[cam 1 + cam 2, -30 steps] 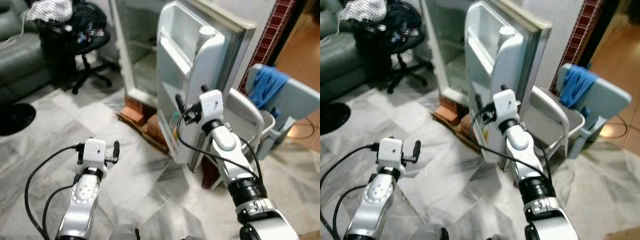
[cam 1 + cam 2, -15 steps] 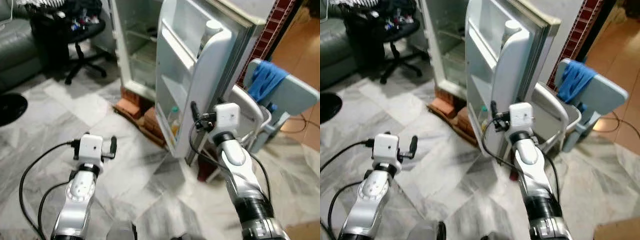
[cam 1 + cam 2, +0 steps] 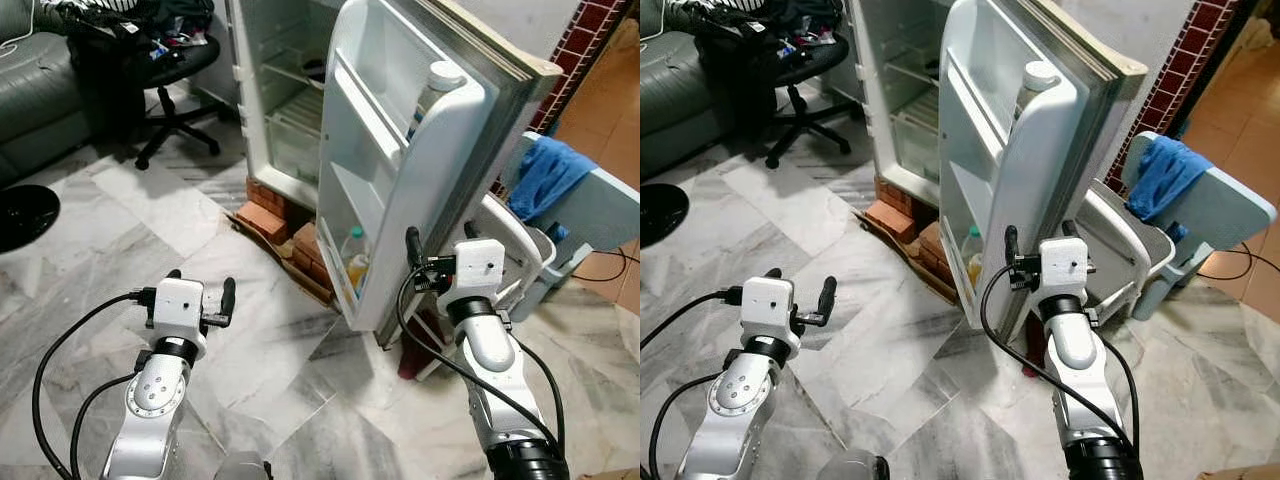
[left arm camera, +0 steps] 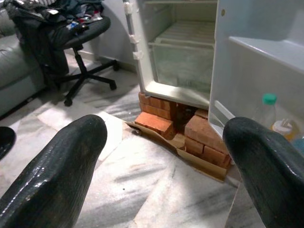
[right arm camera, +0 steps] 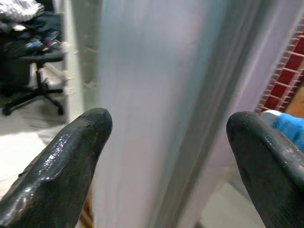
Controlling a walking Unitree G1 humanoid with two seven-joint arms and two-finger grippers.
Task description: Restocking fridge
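Right tool (image 3: 412,262) now sits lower and just off the outer edge of the open fridge door (image 3: 440,190), where a second ago it was raised against the door's edge; the head camera has also shifted, so the fridge (image 3: 290,90) reads more fully. Right tool's fingers (image 5: 71,156) are spread wide and grip nothing; the wrist view looks along the door's edge, blurred. Left tool (image 3: 200,295) hangs over the marble floor (image 3: 90,250), fingers (image 4: 52,175) likewise wide apart and empty, pointed toward the fridge base. Fridge stands on bricks (image 4: 156,121) with flattened cardboard (image 4: 199,164) beneath. Door shelves hold a tall white-capped bottle (image 3: 432,95) in the upper rack and a green-capped bottle (image 4: 266,111) in the lower rack. Office chair (image 3: 170,70) stands to the fridge's left; blue cloth (image 3: 545,180) drapes over a grey chair on the right.
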